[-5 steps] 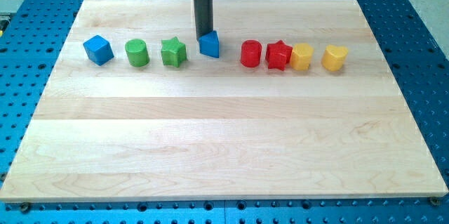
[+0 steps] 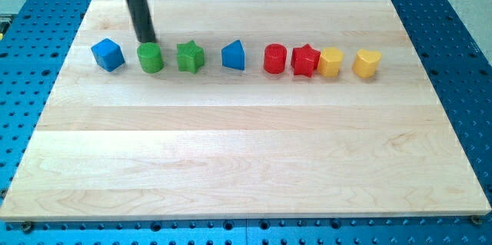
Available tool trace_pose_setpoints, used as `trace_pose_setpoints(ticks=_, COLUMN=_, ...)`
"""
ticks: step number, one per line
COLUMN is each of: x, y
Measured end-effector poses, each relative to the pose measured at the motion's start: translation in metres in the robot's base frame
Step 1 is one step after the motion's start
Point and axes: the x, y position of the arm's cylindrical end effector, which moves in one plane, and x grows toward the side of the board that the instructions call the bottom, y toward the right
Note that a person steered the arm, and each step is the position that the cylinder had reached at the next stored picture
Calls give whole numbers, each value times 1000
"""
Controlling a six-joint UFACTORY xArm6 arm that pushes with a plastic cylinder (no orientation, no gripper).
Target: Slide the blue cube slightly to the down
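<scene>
Look at my tip [image 2: 145, 41] first: it sits at the lower end of the dark rod that comes down from the view's top left, and it ends just above the green cylinder [image 2: 150, 57], at that block's upper edge; you cannot tell whether the two touch. No jaws belong to this rod, so you have nothing to read as apart or together.

Your task block, the blue cube [image 2: 108, 54], lies to the view's left of the tip, near it but apart, at the left end of a row of blocks across the upper part of the wooden board [image 2: 246, 160]. You will see it turned a little, one corner towards the view's top.

Moving right from the green cylinder, you meet the green star [image 2: 190, 56], then after a gap the blue triangular block [image 2: 234, 55], then the red cylinder [image 2: 274, 58] and the red star [image 2: 305, 61] close together. Just beside the red star stands a yellow hexagonal block, and a yellow heart-like block [image 2: 367, 62] ends the row.
</scene>
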Motion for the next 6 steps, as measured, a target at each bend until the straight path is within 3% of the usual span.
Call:
trace_pose_setpoints(ticks=1, x=20, y=-42)
trace_pose_setpoints(ticks=4, x=37, y=-49)
trace_pose_setpoints(ticks=6, x=-36, y=-49)
